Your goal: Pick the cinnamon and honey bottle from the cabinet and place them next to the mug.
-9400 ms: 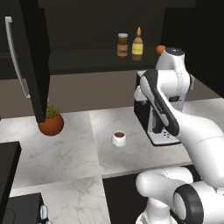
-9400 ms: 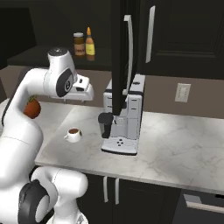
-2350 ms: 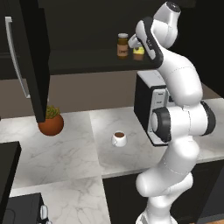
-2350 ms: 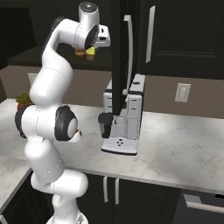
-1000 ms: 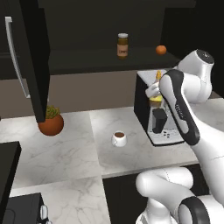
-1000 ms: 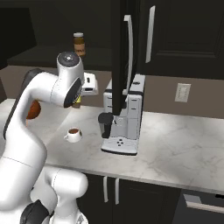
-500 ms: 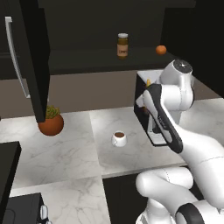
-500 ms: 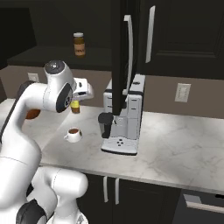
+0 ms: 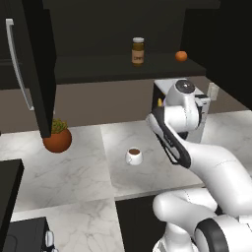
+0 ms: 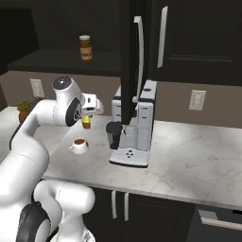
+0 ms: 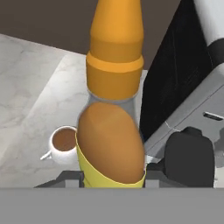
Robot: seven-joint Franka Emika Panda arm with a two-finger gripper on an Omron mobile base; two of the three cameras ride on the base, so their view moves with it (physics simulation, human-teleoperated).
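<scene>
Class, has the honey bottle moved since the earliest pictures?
Yes. The honey bottle left the cabinet shelf and now hangs above the counter near the mug.

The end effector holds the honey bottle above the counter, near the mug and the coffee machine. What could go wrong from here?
1. The honey bottle hangs close to the mug, which has dark liquid inside; lowering it carelessly might knock the mug.
2. The coffee machine stands just beside the end effector, so a sideways swing may hit it.
3. The cinnamon sits on the cabinet shelf near a small orange fruit; the later grasp might bump it.
</scene>
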